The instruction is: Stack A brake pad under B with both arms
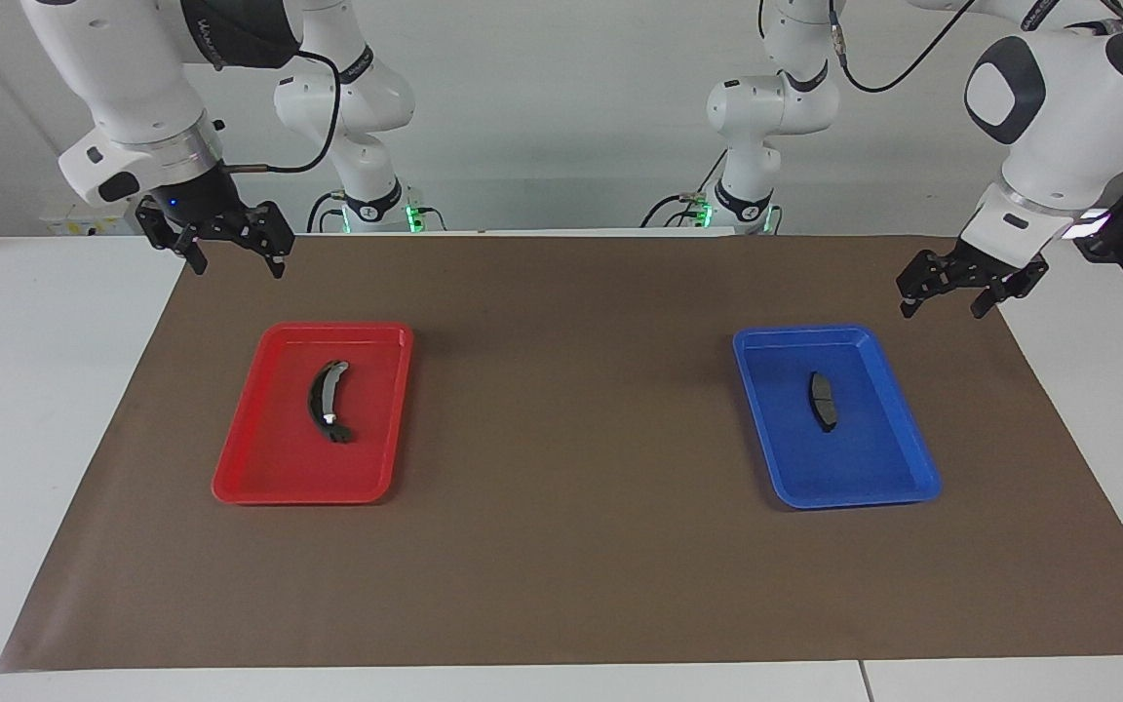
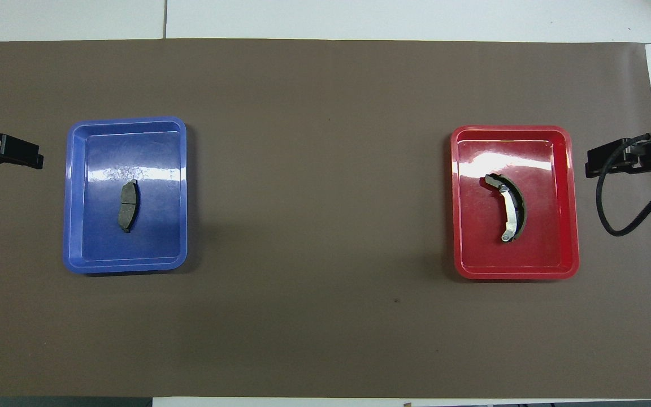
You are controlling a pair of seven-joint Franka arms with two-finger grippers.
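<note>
Blue tray (image 1: 898, 487), left arm's end: A brake pad (image 1: 823, 402). Red tray (image 1: 240, 483), right arm's end: B (image 1: 328, 400). Left gripper (image 1: 948, 294) and right gripper (image 1: 235, 255): raised over brown mat (image 1: 571, 439), fingers spread, empty.

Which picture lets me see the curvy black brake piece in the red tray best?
The overhead view shows the curved brake piece best: it looks larger there, and its shiny grey strip and dark outer lining stand out against the red tray. The facing view shows it smaller and darker, with only a white spot and forked end clear.
</note>
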